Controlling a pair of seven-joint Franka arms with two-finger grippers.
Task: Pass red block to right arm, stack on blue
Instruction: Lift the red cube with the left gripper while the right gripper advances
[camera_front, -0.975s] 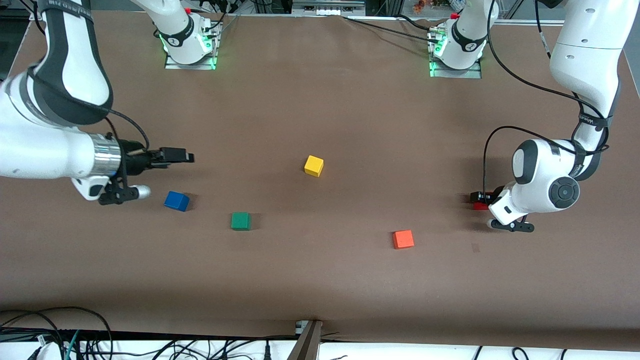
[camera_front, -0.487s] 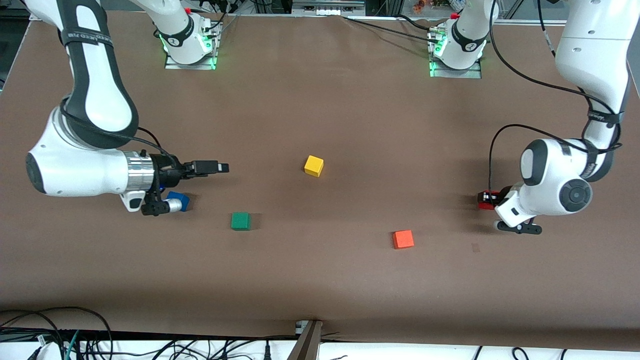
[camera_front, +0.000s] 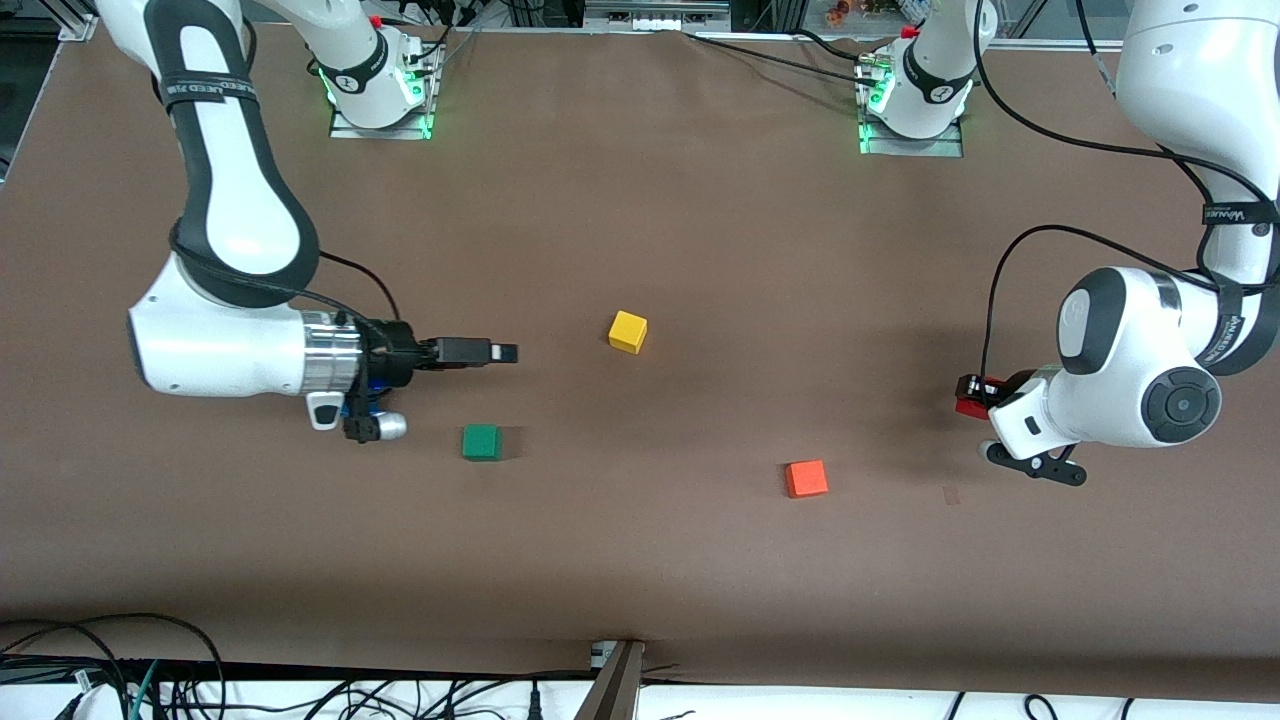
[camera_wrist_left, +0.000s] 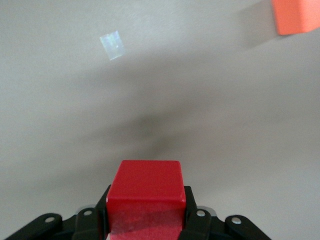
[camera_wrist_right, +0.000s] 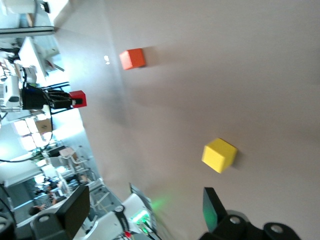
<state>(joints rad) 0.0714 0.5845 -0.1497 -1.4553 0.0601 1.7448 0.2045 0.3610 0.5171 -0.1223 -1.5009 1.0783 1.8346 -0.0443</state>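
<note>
Two white arms face each other along the brown worktop (camera_front: 700, 230), and the handover hinges on the wide stretch between them. The right arm (camera_front: 230, 330) reaches level over its end of the worktop, its gripper (camera_front: 495, 353) released, fingers spread, pointing toward the left arm's end. The left arm (camera_front: 1140, 370) hangs over its own end, and the left gripper (camera_front: 972, 392) is clenched on the red block (camera_front: 966, 405), which the left wrist view shows pinched between the two black fingers (camera_wrist_left: 192, 210) well above the surface. The red block therefore lies straight along the line in which the right gripper points, yet well apart from it, with the yellow cube (camera_front: 628, 331) on the worktop between the two. The orange cube (camera_front: 806, 478) sits nearer the front camera than the held block, as does the green cube (camera_front: 481, 441) near the right gripper. The blue (camera_front: 374, 385) shows only as a sliver under the right arm's wrist, so the stacking spot is much closer to the receiving arm. Judged from this, both grippers must close that gap before any pass.
</note>
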